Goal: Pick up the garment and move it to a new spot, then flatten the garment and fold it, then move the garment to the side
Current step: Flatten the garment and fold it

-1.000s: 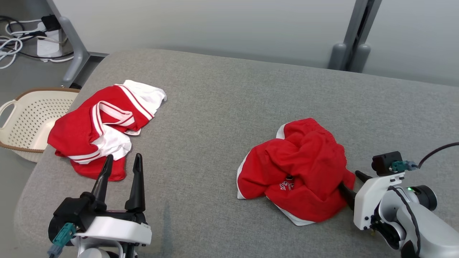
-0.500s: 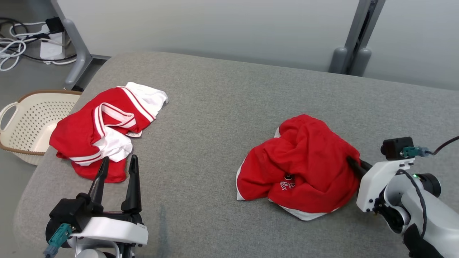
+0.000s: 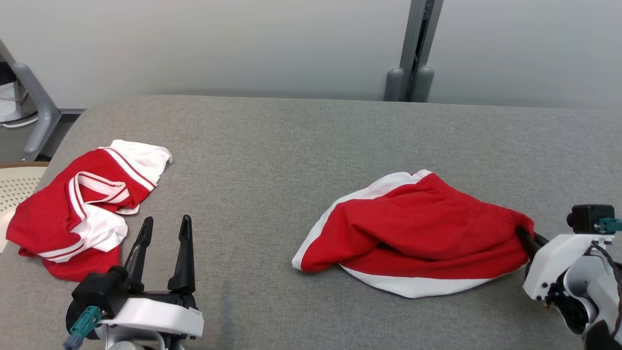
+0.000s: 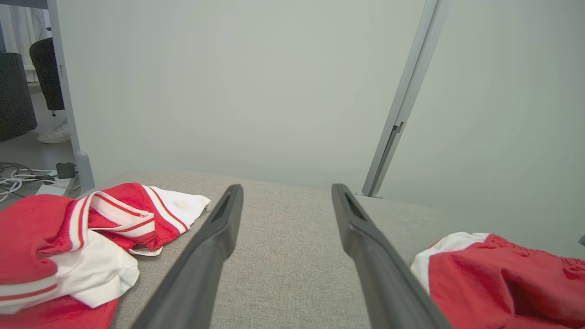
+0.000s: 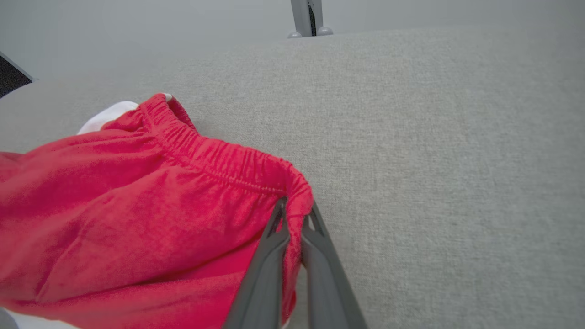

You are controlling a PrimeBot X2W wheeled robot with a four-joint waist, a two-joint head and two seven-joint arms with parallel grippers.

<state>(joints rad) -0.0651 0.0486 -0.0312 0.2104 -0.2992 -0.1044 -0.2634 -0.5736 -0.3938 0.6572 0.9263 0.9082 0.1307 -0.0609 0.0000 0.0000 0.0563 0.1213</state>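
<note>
The right gripper (image 3: 524,234) was clamped on the elastic waistband (image 5: 219,160) of the red garment (image 3: 413,228); the garment lay drawn out across the right half of the grey tabletop (image 3: 291,141), with white trim along its near edge; the left gripper (image 3: 165,222) hovered with fingers spread and nothing between them, just beside a second red-and-white garment (image 3: 73,209) at the left side; a pale basket (image 3: 12,187) stood off the tabletop's left edge.

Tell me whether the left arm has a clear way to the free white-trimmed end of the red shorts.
Probably yes. The open left gripper hovers over bare grey table, and nothing lies between it and the red shorts; the right gripper pinches only their far waistband.
</note>
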